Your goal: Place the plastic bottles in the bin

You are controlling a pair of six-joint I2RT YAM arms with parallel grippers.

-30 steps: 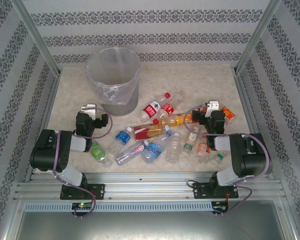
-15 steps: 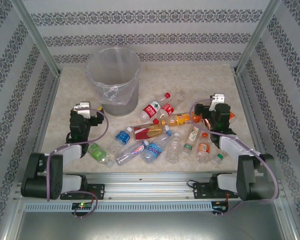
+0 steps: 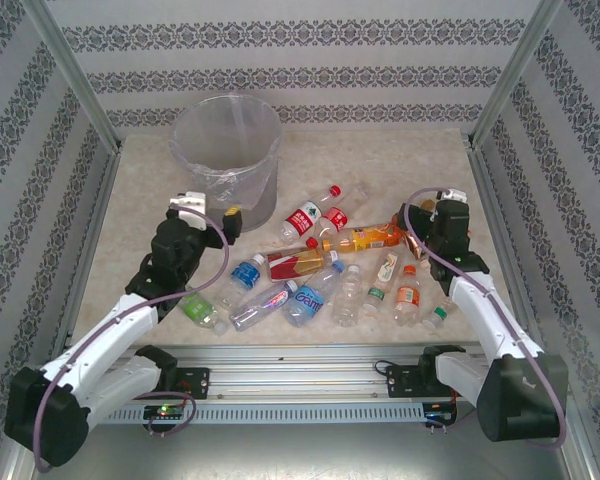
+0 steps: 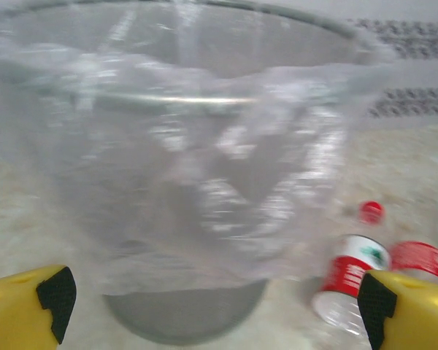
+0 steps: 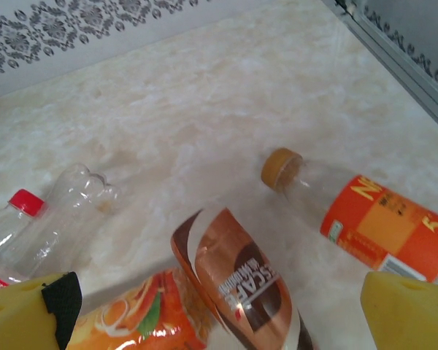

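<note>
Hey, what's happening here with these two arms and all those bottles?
Two robot arms are meant to clear the plastic bottles off the table into the bin. Right now neither holds anything. The left gripper is open and faces the bin's side. The right gripper hangs open over a brown-labelled bottle at the right end of the pile. The bottles lie scattered on the table, and I can see none in the bin.
</note>
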